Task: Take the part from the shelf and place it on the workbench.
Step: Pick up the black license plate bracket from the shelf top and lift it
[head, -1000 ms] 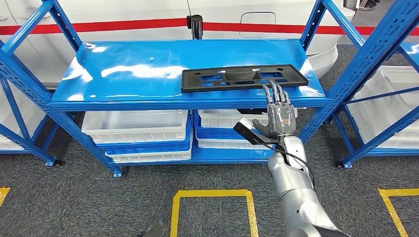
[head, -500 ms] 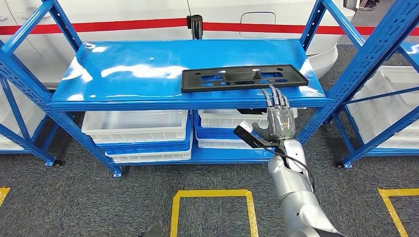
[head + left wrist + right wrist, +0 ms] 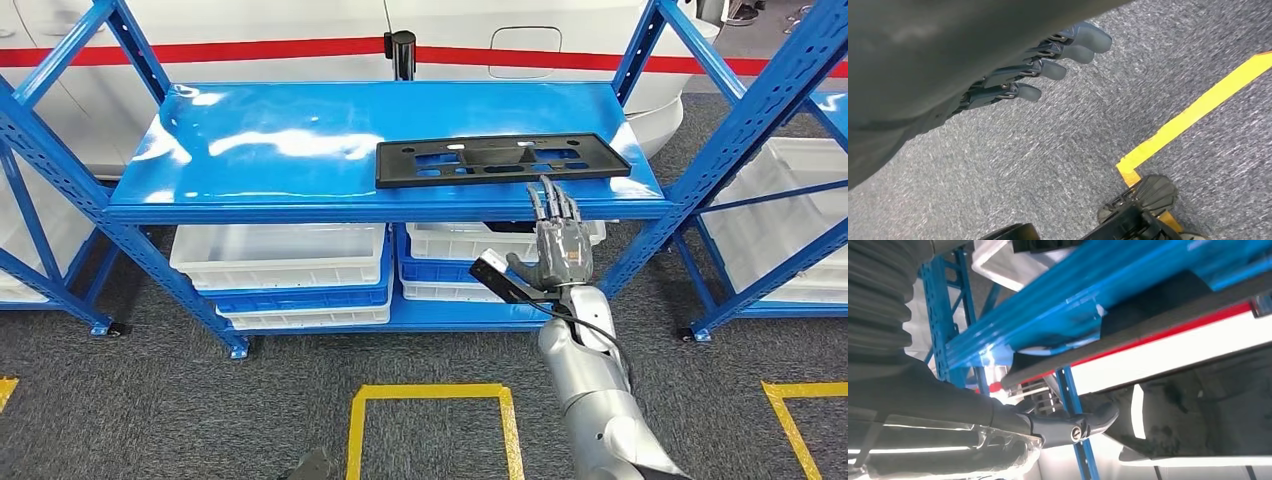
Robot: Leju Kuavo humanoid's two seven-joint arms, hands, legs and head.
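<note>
The part (image 3: pixel 500 158) is a flat black plastic plate with cut-outs, lying along the front right of the blue shelf top (image 3: pixel 300 140). My right hand (image 3: pixel 555 248) is raised in front of the shelf's front edge, fingers straight and spread, their tips just short of the plate's near edge, holding nothing. In the right wrist view the plate (image 3: pixel 1158 322) shows edge-on against the blue shelf (image 3: pixel 1068 295), with the thumb (image 3: pixel 1073 426) pointing toward it. My left hand (image 3: pixel 1043 65) hangs over the grey carpet, fingers loosely extended and empty.
White and blue bins (image 3: pixel 285 270) are stacked on the lower shelf. Blue uprights (image 3: pixel 740 130) flank the right arm, and a neighbouring rack holds white bins (image 3: pixel 790 210). Yellow floor tape (image 3: pixel 430 400) marks the carpet. A white body stands behind a red barrier belt.
My right hand has drawn back and down a little, so its fingertips no longer reach the plate's near edge. The view shifted slightly; the plate lies as before.
</note>
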